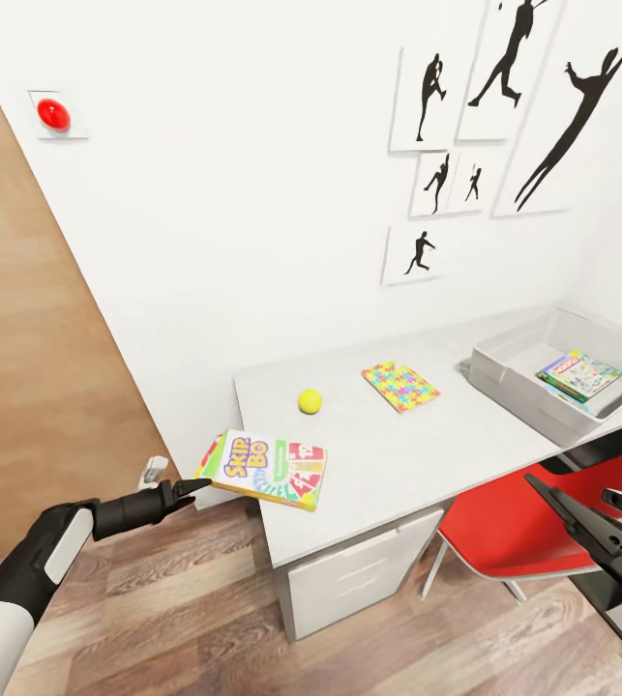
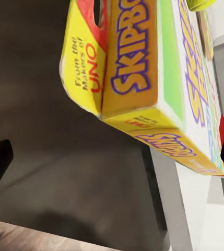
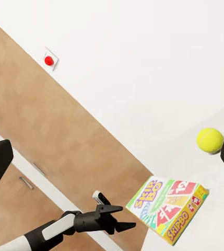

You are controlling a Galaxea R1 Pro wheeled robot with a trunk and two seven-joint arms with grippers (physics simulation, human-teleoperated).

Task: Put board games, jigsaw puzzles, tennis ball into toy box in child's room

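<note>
The left pincer [image 1: 197,485] has its fingers parted, tips just beside the Skip-Bo box [image 1: 265,469], gripping nothing. That box lies at the worktop [image 1: 504,440] end corner, overhanging the edge. The right pincer [image 1: 535,483] hangs off the front edge over one red chair [image 1: 504,532]; how far it is open I cannot tell. On the worktop: one tennis ball [image 1: 311,400], one jigsaw puzzle [image 1: 400,386], and one toy box [image 1: 504,382] holding one Monopoly box [image 1: 579,375].

Yellow-green tennis ball [image 1: 311,400], multicoloured jigsaw puzzle [image 1: 400,386], green-white-red Skip-Bo box [image 1: 265,469], red chair [image 1: 509,530].
</note>
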